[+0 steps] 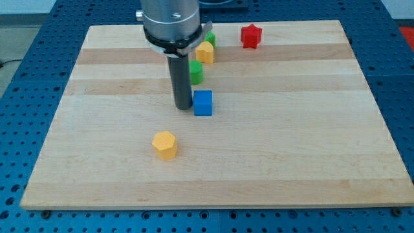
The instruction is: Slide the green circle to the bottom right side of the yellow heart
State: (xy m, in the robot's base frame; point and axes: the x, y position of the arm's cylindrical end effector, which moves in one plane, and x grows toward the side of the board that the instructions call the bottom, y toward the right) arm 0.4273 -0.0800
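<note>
The wooden board [90, 162] lay on a blue table with holes [26, 77]; going from the view's left, the first block was the yellow hexagon [165, 145], and it sat well below my tip and a little to the left of it, alone on the wood, touching nothing.

Next came my tip [183, 107]; it was the bottom end of a dark, straight rod, and it rested on the board near the middle; the rod had no jaws, so there was nothing to be apart, together or clamped, and it held no block; above the rod was the big grey round part of the arm [169, 22].

Just to the right of my tip was the blue cube [203, 103]; it was very close, but I could not tell if they touched.

Above my tip and a bit to the right was a green block [196, 72]; the rod hid part of it, so its shape was not clear; it sat just below the yellow heart [205, 52], which was higher still; behind the heart, a second green block [210, 39] peeked out, mostly hidden.

Far up and to the right of my tip was the red star [250, 36], well apart from the rest.
</note>
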